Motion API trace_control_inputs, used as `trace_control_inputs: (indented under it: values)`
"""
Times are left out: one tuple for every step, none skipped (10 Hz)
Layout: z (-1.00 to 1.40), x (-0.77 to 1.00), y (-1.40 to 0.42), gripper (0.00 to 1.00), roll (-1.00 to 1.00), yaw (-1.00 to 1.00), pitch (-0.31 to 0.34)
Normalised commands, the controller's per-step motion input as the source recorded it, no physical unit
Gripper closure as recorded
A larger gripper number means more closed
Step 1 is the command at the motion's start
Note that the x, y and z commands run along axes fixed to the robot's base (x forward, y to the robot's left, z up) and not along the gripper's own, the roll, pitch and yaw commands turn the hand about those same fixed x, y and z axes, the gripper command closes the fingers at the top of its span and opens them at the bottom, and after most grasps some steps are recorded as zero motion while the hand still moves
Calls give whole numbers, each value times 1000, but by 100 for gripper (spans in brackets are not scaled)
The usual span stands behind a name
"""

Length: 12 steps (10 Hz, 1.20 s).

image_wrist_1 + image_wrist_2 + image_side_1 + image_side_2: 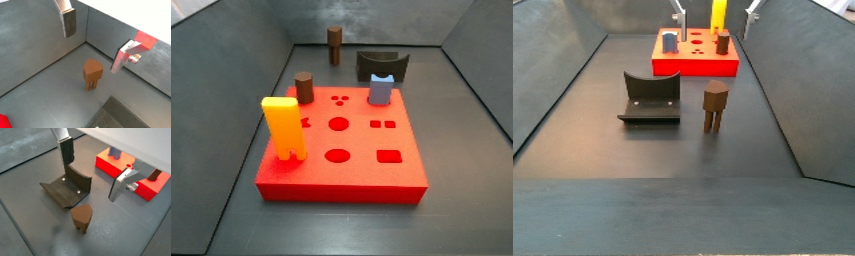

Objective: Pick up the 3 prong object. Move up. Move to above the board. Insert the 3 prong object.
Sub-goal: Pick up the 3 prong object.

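gripper fingers wide apart, empty, above 3 prong object

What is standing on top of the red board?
On the board stand a yellow two-legged block, a brown cylinder and a blue-grey peg. Their lower ends are hidden. The end effector hangs open above the 3 prong object.

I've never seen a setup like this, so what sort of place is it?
Probably a robot test bench: a grey walled tray holding a flat red board with shaped cutouts, a slim dark brown post, and a two-finger gripper above them, jaws open.
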Motion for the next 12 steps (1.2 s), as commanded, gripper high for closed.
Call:
trace_control_inputs:
  values:
    - [0,-74,0,0,0,0,0]
    - [-126,-46,0,0,76,0,23]
    - [-351,0,117,0,120,0,107]
    - [-489,100,257,0,63,0,183]
    - [-480,43,309,0,11,-83,184]
    - [-446,-83,180,0,0,-240,101]
    - [-51,0,31,0,-9,-34,0]
    - [-23,0,0,0,0,0,0]
    - [-109,0,0,0,0,0,0]
    - [-166,0,0,0,0,0,0]
    - [-169,0,0,0,0,0,0]
    - [-31,0,0,0,0,0,0]
